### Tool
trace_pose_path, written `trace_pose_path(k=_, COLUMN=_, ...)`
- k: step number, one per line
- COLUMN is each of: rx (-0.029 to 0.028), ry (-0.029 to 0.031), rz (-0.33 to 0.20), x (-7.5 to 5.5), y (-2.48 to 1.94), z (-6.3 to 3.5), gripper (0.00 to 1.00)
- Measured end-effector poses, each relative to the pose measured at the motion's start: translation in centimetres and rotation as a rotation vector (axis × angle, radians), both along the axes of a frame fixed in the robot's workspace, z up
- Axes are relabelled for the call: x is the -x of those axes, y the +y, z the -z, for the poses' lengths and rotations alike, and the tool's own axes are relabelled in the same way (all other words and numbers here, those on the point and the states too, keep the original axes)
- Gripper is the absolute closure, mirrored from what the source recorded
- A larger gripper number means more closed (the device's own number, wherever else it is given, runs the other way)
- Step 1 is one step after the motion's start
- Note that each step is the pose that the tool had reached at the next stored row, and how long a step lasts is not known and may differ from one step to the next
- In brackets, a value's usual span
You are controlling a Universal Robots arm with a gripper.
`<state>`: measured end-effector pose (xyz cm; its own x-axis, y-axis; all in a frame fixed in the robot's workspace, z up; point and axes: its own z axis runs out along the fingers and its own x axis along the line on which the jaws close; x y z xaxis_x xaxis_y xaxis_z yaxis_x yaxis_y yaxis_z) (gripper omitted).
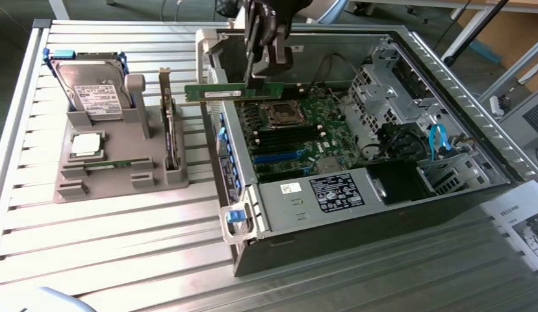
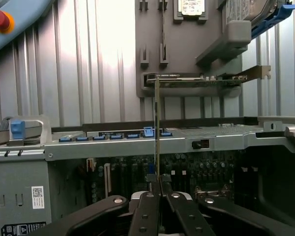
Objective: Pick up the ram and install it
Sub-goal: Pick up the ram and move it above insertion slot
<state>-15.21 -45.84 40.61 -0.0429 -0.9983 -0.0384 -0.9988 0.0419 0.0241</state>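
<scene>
fingers (image 1: 267, 65): clamped on ram | ram (image 1: 219, 93): held level in mid-air over open case (image 1: 460, 84), above motherboard (image 1: 295, 140), by case edge nearest holder (image 1: 121, 166) | case: on counter (image 1: 121, 247)

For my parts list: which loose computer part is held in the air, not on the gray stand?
The ram, the long green stick: the gripper holds it above the open case. The hard drive, processor and upright card sit in the stand.
</scene>
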Motion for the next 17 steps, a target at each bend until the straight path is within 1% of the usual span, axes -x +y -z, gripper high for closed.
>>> trace_pose_path(k=17, rx=0.0, ry=0.0, rz=0.0, x=-3.2, y=0.0, z=0.0, gripper=0.88)
